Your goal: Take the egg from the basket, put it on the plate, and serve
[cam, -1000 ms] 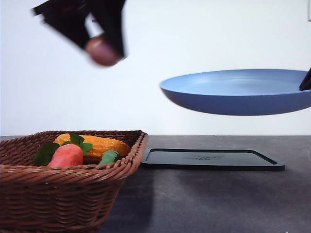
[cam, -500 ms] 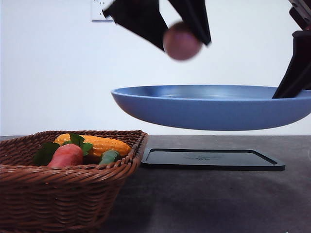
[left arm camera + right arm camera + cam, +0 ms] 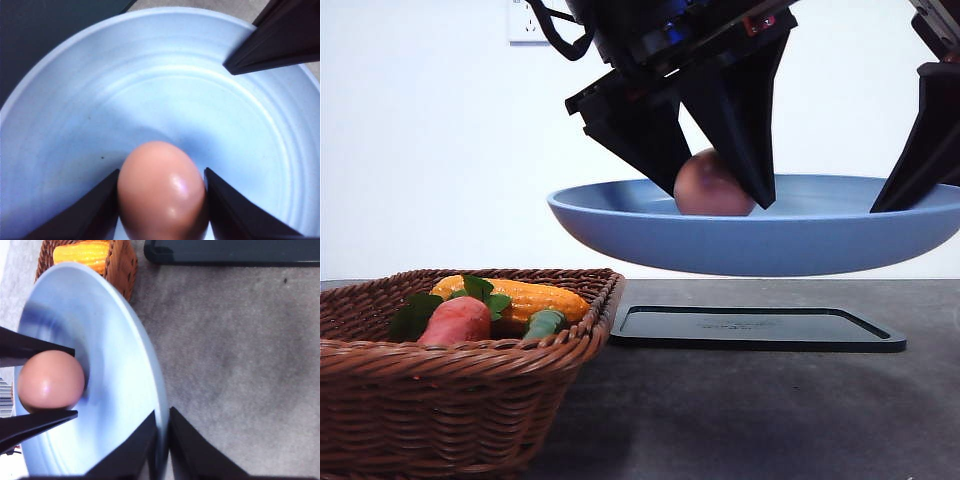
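My left gripper (image 3: 712,190) has come down since half a sec ago. The egg (image 3: 712,185) was up above the plate (image 3: 760,240) then; now it sits low inside the plate w/ its bottom hidden behind the blue rim. I can't tell if it touches the plate floor yet.

Left gripper is clamped on the egg. In the left wrist view both black fingers (image 3: 85,215) press the egg (image 3: 162,192) from each side, right over the middle of the plate (image 3: 75,110).

My right gripper (image 3: 162,440) is pinched on the plate rim (image 3: 145,365); one finger is inside, one outside. The plate hangs in the air, level, well above the table (image 3: 770,410). The egg (image 3: 50,380) shows there too, between the left fingers.

Under the plate lies a flat black tray (image 3: 755,328). The basket (image 3: 450,400) is on the table to the left w/ a red veg (image 3: 457,320), corn (image 3: 525,298) & a green bit (image 3: 544,323) in it.
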